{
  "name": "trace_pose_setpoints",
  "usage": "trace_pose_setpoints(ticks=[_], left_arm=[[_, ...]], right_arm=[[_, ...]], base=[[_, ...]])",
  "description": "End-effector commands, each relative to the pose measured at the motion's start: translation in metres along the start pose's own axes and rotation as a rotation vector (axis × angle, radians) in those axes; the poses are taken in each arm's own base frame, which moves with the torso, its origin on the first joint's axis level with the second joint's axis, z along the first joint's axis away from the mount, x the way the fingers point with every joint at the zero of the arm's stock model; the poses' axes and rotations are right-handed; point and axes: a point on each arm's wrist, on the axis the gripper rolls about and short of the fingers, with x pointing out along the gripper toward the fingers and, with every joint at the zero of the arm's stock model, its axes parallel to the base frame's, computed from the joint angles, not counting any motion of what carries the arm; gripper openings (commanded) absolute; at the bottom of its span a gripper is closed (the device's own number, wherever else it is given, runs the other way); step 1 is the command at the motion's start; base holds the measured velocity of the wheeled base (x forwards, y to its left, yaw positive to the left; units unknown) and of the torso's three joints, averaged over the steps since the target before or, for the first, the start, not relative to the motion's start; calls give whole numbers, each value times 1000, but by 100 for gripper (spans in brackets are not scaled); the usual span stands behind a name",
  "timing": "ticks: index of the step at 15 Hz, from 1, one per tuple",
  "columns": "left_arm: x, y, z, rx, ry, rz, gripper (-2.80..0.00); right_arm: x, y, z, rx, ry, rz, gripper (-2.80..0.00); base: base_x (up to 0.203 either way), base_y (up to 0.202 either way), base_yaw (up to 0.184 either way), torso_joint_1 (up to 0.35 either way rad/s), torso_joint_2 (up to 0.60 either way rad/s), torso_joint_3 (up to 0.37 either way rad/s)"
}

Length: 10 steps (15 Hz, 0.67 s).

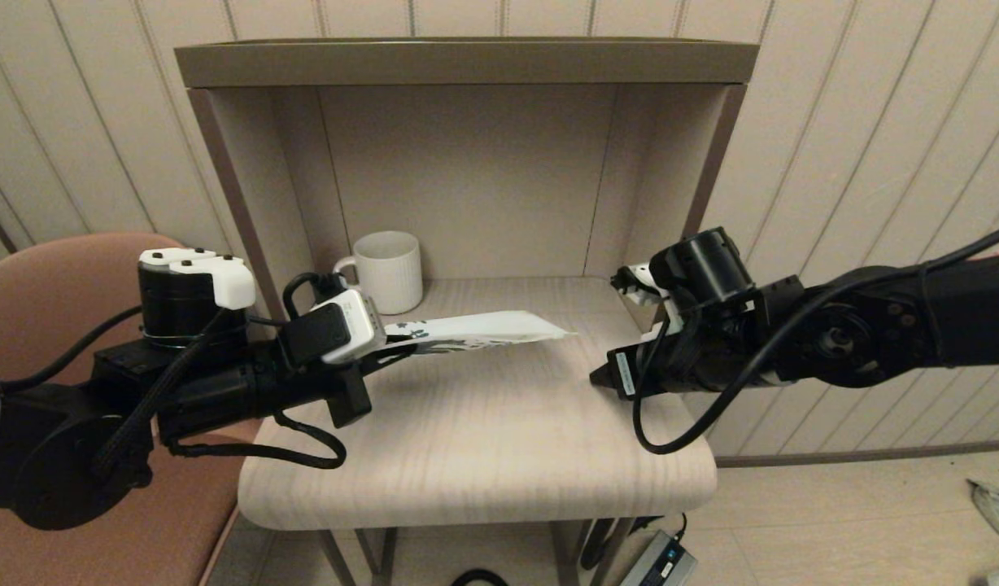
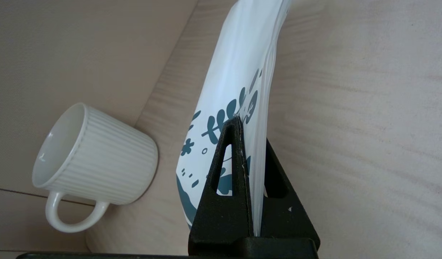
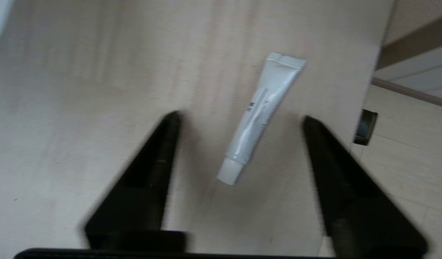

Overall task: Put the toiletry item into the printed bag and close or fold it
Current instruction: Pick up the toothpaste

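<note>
The left tool (image 2: 248, 124) is seen clamped on one end of the printed bag (image 1: 475, 330), its two black fingers (image 2: 230, 169) pressed flat against either face of the paper. The bag is held raised above the table (image 1: 483, 439), stretched out roughly level toward the middle, its free tip pointing to the robot's right. Dark teal leaf and dot prints are visible on the bag's face near the grip in the left wrist view.

The right tool (image 3: 239, 118) is found over the right part of the table, spread wide, nothing gripped. The toiletry item (image 3: 260, 115) is seen lying flat on the table surface, in line with the gap between the two fingers, not touched by either. Its crimped flat end is turned away from the tool and its small cap toward it, the tube angled slightly. In the head view the tube itself is hidden behind the right arm.

A white ribbed mug (image 1: 388, 271) is noted standing upright at the back left of the table, just behind the left tool, apart from the bag. A pink chair (image 1: 60, 268) is seen at the robot's left.
</note>
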Motion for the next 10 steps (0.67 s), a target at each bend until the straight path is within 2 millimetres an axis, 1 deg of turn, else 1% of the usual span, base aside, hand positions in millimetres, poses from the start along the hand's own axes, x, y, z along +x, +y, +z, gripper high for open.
trace_pose_setpoints(ticks=[1,6,8,10], left_arm=[[1,0,0,5,-3,-1,-280],[0,0,1,-1,-14,-8,-280],[1,0,0,-4,-24,-20,-280],[2,0,0,-6,-23,-23,-280]], right_arm=[[1,0,-2,-1,15,20,-280],[-6,1,-5,-2,12,30,-280],[-15,1,-4,-2,-5,35,-280],[-29,1,0,0,-40,42,-280]], base=[[0,0,0,0,0,0],[0,0,0,0,0,0],[0,0,0,0,0,0],[0,0,0,0,0,0]])
